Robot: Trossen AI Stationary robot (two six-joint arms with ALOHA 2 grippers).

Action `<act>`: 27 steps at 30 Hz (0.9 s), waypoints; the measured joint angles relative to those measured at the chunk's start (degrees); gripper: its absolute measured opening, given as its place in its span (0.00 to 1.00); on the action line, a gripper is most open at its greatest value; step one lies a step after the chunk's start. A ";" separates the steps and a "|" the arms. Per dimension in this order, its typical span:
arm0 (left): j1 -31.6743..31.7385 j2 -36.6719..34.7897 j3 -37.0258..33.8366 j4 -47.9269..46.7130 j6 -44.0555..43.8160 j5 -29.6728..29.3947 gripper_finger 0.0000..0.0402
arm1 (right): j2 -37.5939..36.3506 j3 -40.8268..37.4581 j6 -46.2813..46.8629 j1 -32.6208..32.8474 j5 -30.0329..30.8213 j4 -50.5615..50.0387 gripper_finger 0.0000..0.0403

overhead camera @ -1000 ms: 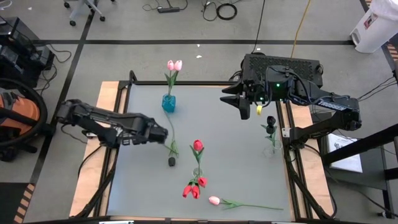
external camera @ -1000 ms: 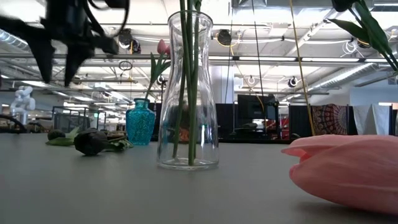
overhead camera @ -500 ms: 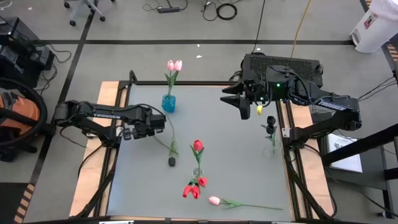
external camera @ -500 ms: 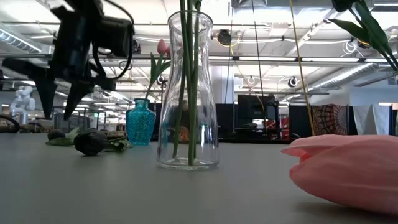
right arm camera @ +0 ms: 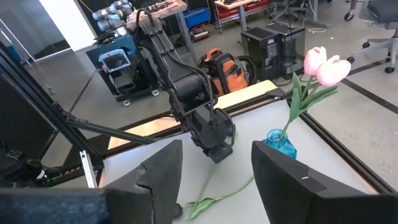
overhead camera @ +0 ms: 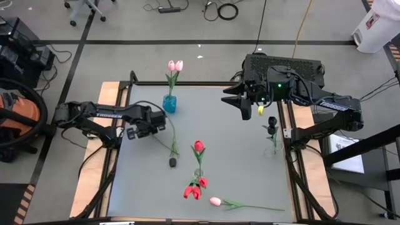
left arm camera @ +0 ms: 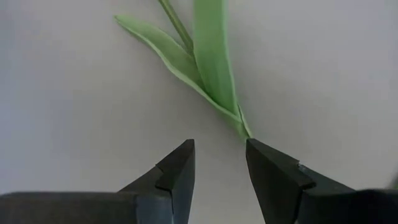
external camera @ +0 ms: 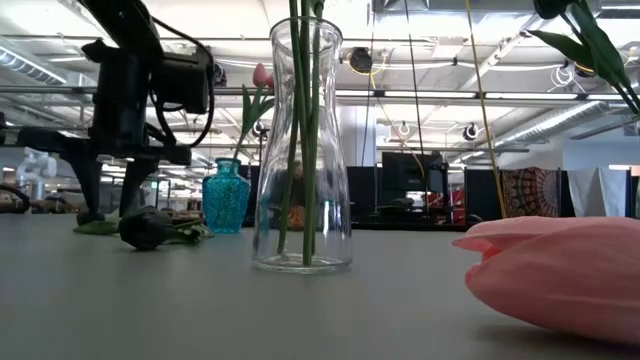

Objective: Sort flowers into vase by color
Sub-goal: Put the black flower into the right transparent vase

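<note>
A black flower (overhead camera: 172,162) lies on the grey table, its stem running toward the far edge and its leaves (left arm camera: 205,68) flat. My left gripper (overhead camera: 150,127) (left arm camera: 219,149) points down, open, low over the table at the leaf end; whether a finger touches the leaf tip cannot be told. A blue vase (overhead camera: 169,103) holds two pink flowers. A clear vase (external camera: 302,150) holds red ones (overhead camera: 199,147). A pink flower lies near the front edge. My right gripper (overhead camera: 240,103) waits open, raised at the far right.
A third vase (overhead camera: 273,147) with a black flower (overhead camera: 272,122) stands at the table's right edge. Bare grey table (overhead camera: 237,169) lies between the clear vase and that one. The lying pink flower's stem (overhead camera: 256,207) runs toward the right along the front edge.
My left gripper has sunk from well above the table to just over it, beside the black flower's leaves, and has shifted a little toward the table's left edge, rolling slightly. Its fingers have stayed open. The flowers have not moved.
</note>
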 joint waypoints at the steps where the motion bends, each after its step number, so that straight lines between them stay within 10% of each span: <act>1: 0.33 0.00 -0.18 0.06 0.00 -0.25 0.37 | 0.00 0.00 0.00 0.00 0.00 0.00 0.46; 27: 6.91 0.02 -3.88 4.18 1.53 -6.29 0.37 | 0.00 0.00 0.00 -0.02 0.00 0.00 0.46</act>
